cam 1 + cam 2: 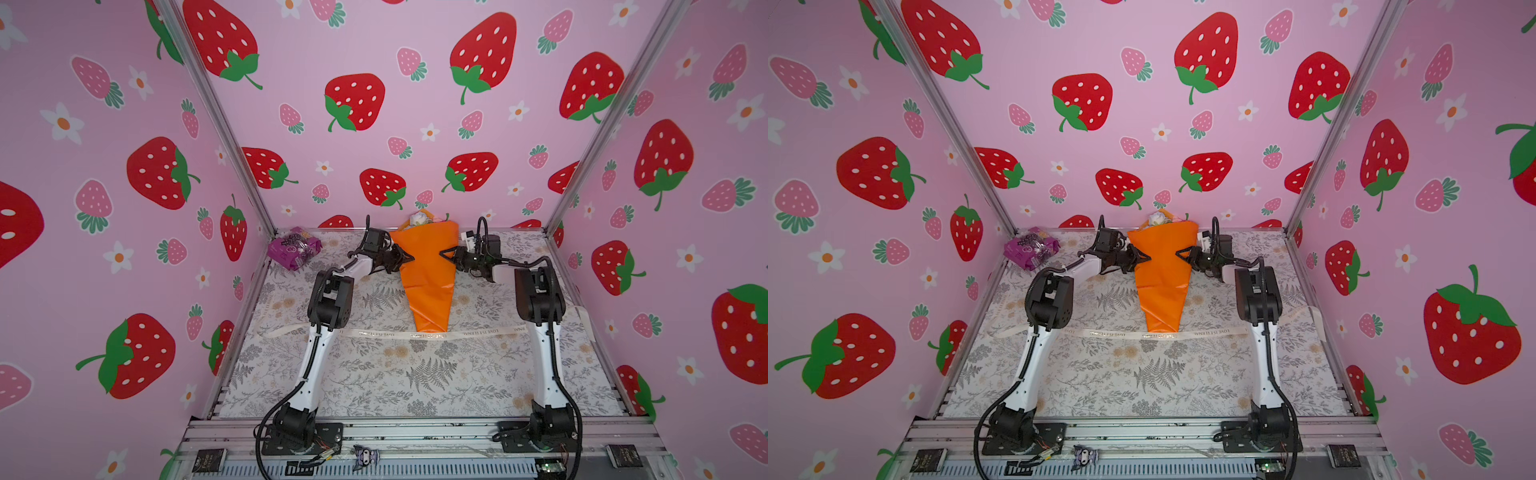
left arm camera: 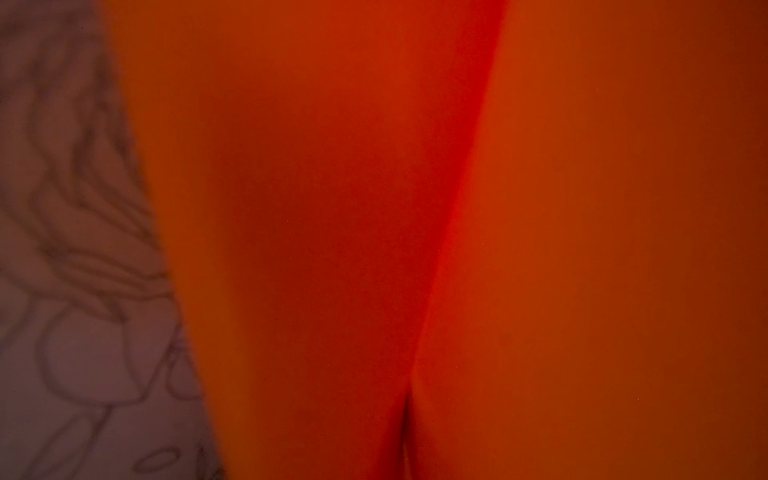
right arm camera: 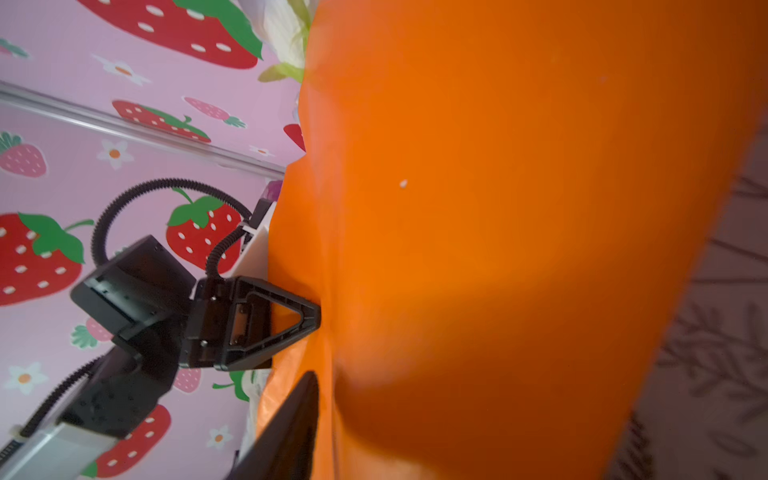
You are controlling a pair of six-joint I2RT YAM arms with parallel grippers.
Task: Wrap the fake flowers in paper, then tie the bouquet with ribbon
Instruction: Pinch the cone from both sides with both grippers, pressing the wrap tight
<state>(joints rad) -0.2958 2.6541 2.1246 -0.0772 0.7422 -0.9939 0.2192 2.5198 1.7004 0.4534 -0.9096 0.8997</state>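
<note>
The bouquet of fake flowers [image 1: 428, 278] [image 1: 1163, 278] lies on the table as an orange paper cone. Its white and pink blooms [image 1: 419, 218] poke out at the far end. My left gripper [image 1: 409, 258] [image 1: 1145, 257] is at the cone's left edge, and the right wrist view shows the left gripper [image 3: 313, 322] clamped over the paper's edge. The left wrist view is filled by creased orange wrapping [image 2: 540, 208]. My right gripper [image 1: 444, 254] [image 1: 1180, 253] sits at the cone's right edge. One of its fingers [image 3: 291, 432] lies against the paper [image 3: 498, 208], and the other is hidden.
A cream printed ribbon [image 1: 374, 333] [image 1: 1108, 333] lies flat across the table under the cone's narrow tip. A crinkly purple packet [image 1: 294, 247] [image 1: 1030, 247] sits in the far left corner. Strawberry-patterned walls enclose the floral table cover [image 1: 374, 374] on three sides.
</note>
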